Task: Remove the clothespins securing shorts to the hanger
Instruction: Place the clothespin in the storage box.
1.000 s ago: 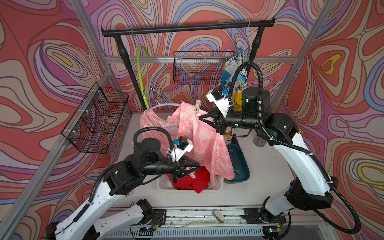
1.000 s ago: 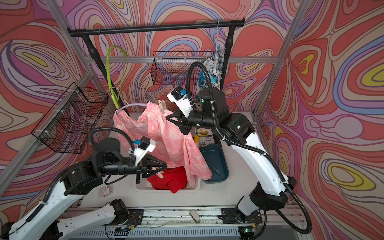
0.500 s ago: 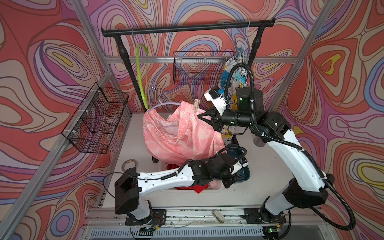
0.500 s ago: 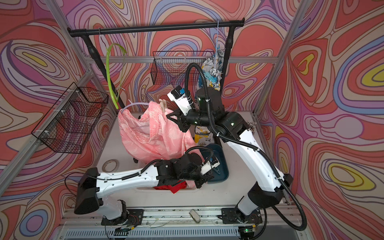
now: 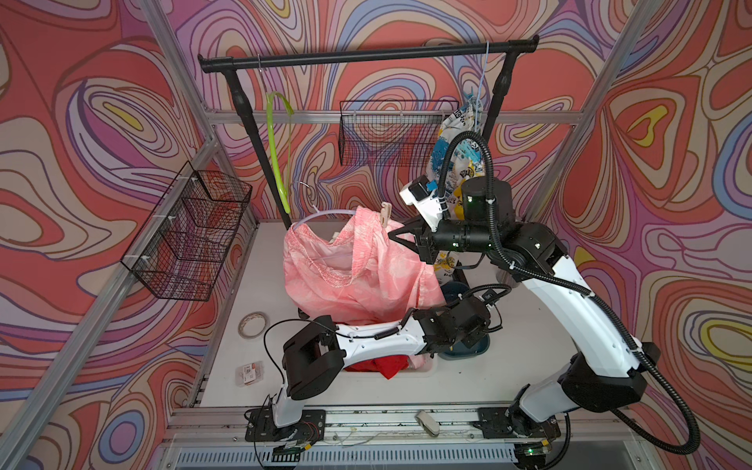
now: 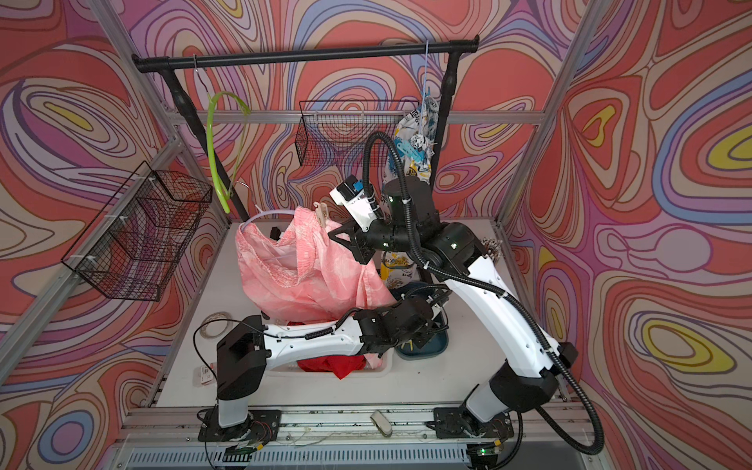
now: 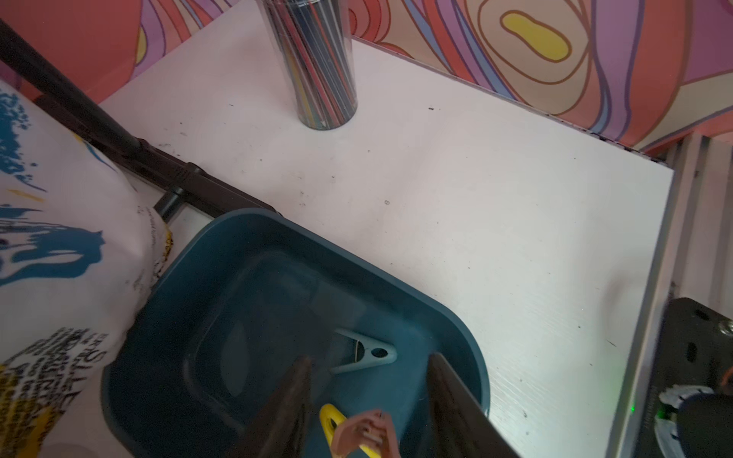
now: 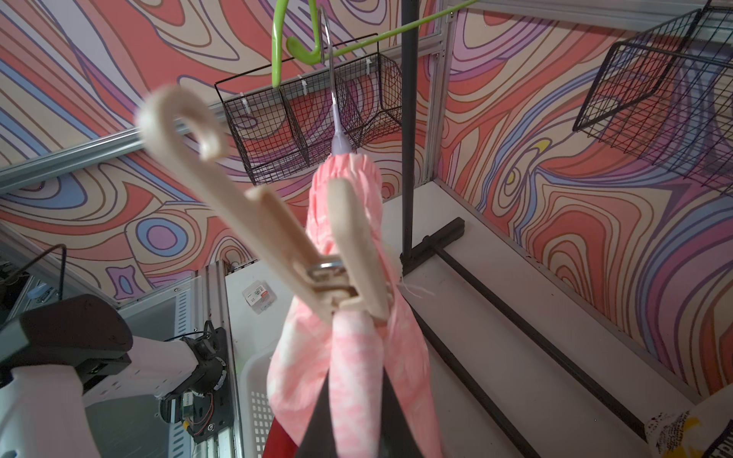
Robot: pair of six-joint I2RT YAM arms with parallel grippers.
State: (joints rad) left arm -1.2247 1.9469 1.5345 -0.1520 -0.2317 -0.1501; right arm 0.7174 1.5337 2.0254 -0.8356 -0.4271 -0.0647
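as if to drop a pink-beige clothespin (image 7: 365, 432) into the teal bin (image 7: 258, 309), spread left fingers (image 7: 293, 396); pinched pink shorts (image 8: 357, 357) in right fingers (image 8: 313, 432), likely for tension.

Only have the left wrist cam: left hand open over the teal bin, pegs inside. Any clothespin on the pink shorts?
Observer: Yes, one beige clothespin is clipped on the pink shorts, at the waistband.
Operator: Right hand?
Observer: The right hand is shut on the pink shorts' fabric, right by that peg.
Operator: Red shorts?
Observer: The red shorts lie in the white basket on the table, under the left arm, with no peg visible on them.
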